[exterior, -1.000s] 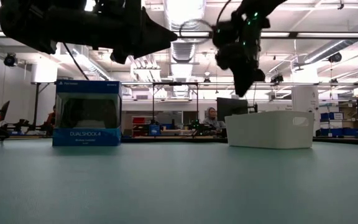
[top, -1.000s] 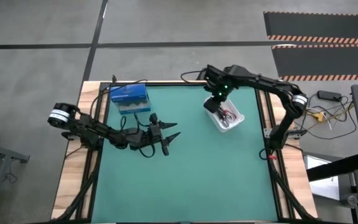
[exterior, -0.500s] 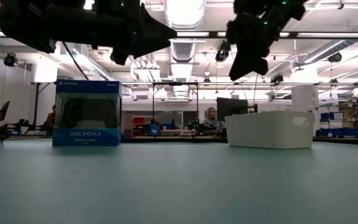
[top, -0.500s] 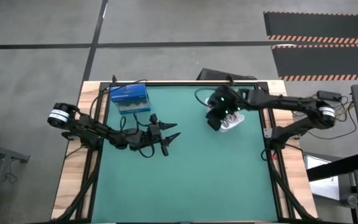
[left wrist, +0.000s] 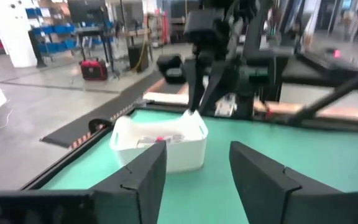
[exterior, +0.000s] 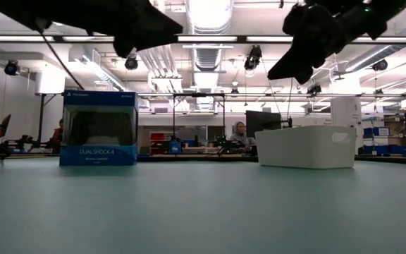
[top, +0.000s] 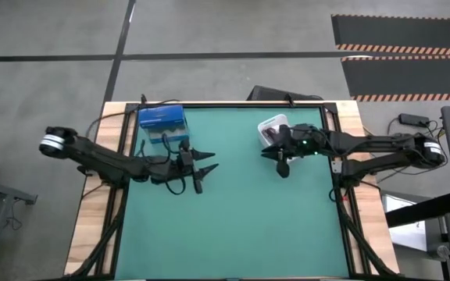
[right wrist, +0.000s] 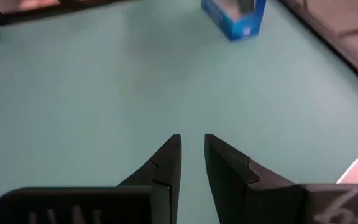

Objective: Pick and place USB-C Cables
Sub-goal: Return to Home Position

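Note:
The USB-C cables lie in a white bin (left wrist: 160, 148) near the table's far right; a red bit (left wrist: 160, 138) and pale strands show over its rim, the rest is hidden. In the high view the white bin (top: 273, 125) is partly covered by my right arm. My right gripper (top: 276, 161) hangs over the mat just in front of the bin, fingers apart by a narrow gap (right wrist: 192, 149) and holding nothing. My left gripper (top: 202, 167) hovers open over the table's left middle, fingers (left wrist: 194, 168) pointing toward the bin, also with nothing between them.
A blue DualShock box (top: 161, 121) stands at the far left corner, also seen in the low view (exterior: 99, 128). The white bin (exterior: 305, 147) sits on the mat at far right. Green mat (top: 233, 226) stretches across the near half. A person sits far behind the table.
My right gripper has come away from above the bin, moving toward the near edge and tipping from pointing down to slanting over the mat. My left gripper has drawn back a little toward the left and far edges.

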Robot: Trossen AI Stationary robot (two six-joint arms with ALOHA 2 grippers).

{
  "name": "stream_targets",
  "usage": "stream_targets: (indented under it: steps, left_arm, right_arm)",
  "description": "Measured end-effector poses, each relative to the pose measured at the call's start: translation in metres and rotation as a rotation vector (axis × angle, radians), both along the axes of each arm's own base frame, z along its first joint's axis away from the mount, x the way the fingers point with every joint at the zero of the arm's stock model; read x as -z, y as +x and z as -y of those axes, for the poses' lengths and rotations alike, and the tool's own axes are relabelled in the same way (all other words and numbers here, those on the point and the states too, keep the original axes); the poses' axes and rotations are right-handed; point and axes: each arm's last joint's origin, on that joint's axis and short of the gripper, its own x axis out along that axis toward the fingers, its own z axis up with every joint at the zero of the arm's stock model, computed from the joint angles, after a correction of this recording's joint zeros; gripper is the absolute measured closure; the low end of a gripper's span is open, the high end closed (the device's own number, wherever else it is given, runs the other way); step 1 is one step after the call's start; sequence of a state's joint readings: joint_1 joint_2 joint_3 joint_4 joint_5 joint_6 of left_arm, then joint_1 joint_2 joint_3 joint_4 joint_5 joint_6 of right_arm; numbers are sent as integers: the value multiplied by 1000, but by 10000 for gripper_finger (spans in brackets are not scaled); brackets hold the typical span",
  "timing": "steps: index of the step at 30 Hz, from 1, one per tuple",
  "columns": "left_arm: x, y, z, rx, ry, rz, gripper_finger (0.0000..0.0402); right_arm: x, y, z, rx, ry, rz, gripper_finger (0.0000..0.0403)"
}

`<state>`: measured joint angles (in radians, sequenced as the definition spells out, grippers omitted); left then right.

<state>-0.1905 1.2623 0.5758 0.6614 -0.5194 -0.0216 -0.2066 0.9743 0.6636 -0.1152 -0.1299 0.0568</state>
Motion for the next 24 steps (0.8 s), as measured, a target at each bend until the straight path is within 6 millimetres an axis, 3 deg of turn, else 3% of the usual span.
stream_targets:
  steps: [9, 24]
  left_arm:
    - [-10, -29, -6, -1, 23, -121, 300]
    - [-17, -69, -11, 101, 35, -258, 391]
  right_arm:
    - [16, -24, -6, -22, -69, 199, 344]
    - [32, -66, -15, -37, -143, 332, 344]
